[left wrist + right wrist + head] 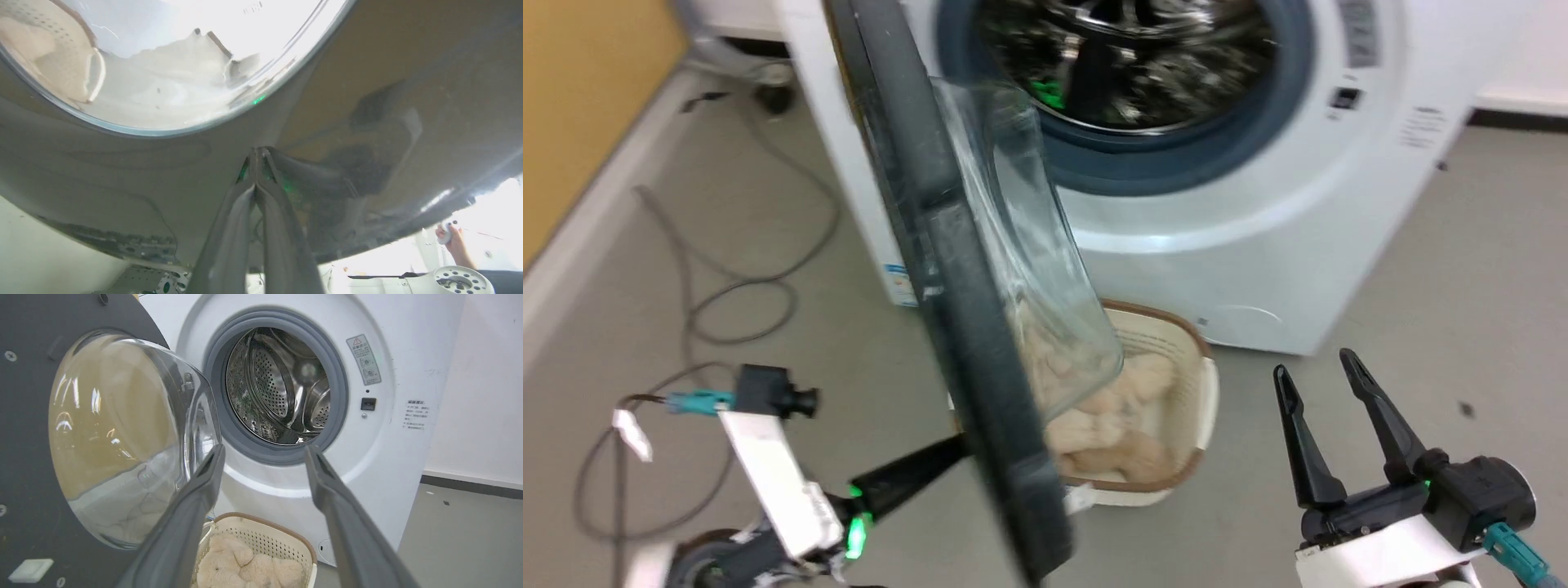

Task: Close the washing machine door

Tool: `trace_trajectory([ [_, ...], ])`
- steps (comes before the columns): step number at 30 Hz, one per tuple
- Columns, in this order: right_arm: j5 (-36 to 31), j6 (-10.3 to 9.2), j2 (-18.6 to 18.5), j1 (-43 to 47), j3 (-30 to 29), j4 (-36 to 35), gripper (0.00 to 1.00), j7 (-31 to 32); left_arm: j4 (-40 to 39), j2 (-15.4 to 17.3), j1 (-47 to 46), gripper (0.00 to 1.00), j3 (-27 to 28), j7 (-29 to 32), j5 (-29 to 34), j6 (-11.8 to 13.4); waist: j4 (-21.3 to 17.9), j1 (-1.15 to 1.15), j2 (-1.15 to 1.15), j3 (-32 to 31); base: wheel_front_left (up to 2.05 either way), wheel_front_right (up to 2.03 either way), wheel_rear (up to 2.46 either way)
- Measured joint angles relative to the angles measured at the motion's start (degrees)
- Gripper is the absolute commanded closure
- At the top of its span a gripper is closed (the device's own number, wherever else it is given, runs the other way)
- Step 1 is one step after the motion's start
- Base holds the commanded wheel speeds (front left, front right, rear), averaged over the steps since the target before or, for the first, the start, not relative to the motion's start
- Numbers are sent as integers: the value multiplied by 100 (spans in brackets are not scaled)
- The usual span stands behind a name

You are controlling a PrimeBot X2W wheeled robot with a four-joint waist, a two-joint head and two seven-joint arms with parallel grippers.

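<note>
Black fingers of the left gripper (255, 185) are pressed together, tips against the outer face of the washing machine door (947, 269). That door stands swung out from the washing machine (1258, 245). Beside a cream basket (1207, 400), the right gripper (1313, 363) hovers with 2 fingers apart.

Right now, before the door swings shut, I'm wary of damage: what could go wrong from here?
1. The left gripper, shut, appears to touch the washing machine door on its glossy outer face with its tips alone; they might skid off during a push.
2. The right gripper hangs open before the washing machine, near the door's glass bowl; the door might strike it.
3. The basket sits below the door, which might clip its rim.
</note>
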Motion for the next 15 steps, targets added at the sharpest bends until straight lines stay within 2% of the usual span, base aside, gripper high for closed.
trace_trajectory([
  [6, -24, 0, 44, -19, -29, -48, 0, 0, 167, -469, -7, 100, -336, -269, 96, -122, -657, 0, 0, 126, 0, 0, 0],
  [15, -40, 0, 134, -67, -62, -138, 0, 0, 536, -719, -452, 100, -581, -1229, 372, -190, -1671, 0, 0, 394, 0, 0, 0],
])
